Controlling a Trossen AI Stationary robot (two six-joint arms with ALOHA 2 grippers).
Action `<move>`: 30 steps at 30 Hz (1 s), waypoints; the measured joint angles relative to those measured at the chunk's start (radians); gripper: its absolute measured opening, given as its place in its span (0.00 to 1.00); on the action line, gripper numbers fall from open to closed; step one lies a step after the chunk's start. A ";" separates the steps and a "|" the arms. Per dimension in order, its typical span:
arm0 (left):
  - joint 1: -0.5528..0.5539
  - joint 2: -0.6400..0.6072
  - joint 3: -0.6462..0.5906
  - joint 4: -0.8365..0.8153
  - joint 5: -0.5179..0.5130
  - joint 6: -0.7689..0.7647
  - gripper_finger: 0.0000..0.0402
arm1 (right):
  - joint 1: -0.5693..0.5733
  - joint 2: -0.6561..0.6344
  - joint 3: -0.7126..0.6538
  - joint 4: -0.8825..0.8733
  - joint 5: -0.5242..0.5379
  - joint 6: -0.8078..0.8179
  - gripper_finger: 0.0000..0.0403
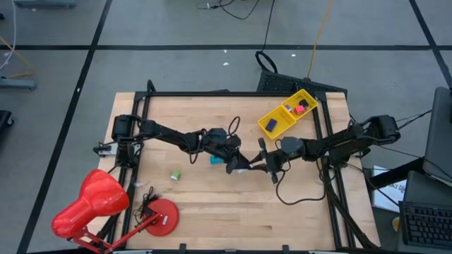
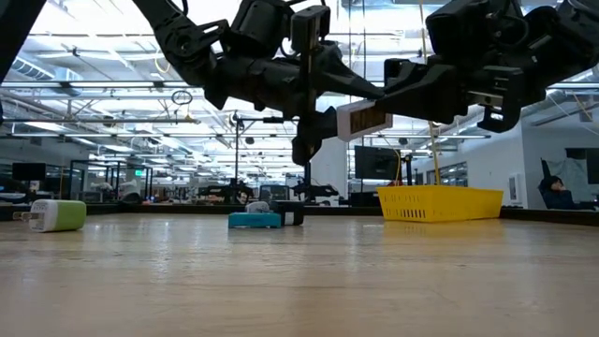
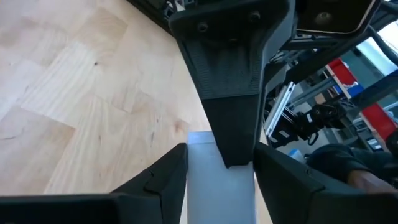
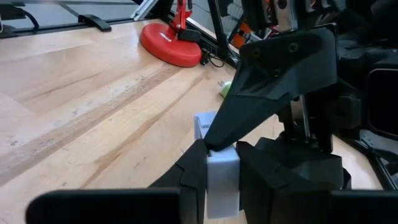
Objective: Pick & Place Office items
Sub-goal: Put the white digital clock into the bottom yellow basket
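Hands meet near the middle of the wooden worktop (image 1: 212, 204), both raised above it. The left hand (image 1: 244, 164) and the right hand (image 1: 263, 164) both pinch one small white-grey rectangular block (image 2: 363, 118): in the low view the block hangs in the air well above the wood, and in each wrist view it sits between that arm's own dark fingers (image 4: 193, 171) with the other arm's finger tip pressed against it. The same block shows pale between the left fingers (image 3: 163, 174) in the left wrist view (image 3: 219, 186).

From the joined hands, a small teal flat piece (image 1: 215, 160) lies on the worktop at about 9 o'clock, just beside the left arm, with a small black piece (image 2: 292, 215) touching or nearly touching it in the low view. A small green and white block (image 1: 175, 174) lies farther out at about 8 o'clock, well apart from both hands.

At about 1 o'clock stands the yellow rectangular plastic tray (image 1: 272, 116), holding a blue piece (image 1: 271, 125), a red-pink piece (image 1: 299, 109) and a further blue-purple piece (image 1: 289, 108). The big red desk lamp (image 1: 92, 204) stands at the worktop's 7 o'clock corner.
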 joint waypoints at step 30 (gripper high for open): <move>-0.157 -0.555 -0.353 -0.218 -0.571 0.279 0.40 | -0.434 -0.334 -0.101 -0.308 0.391 0.284 0.13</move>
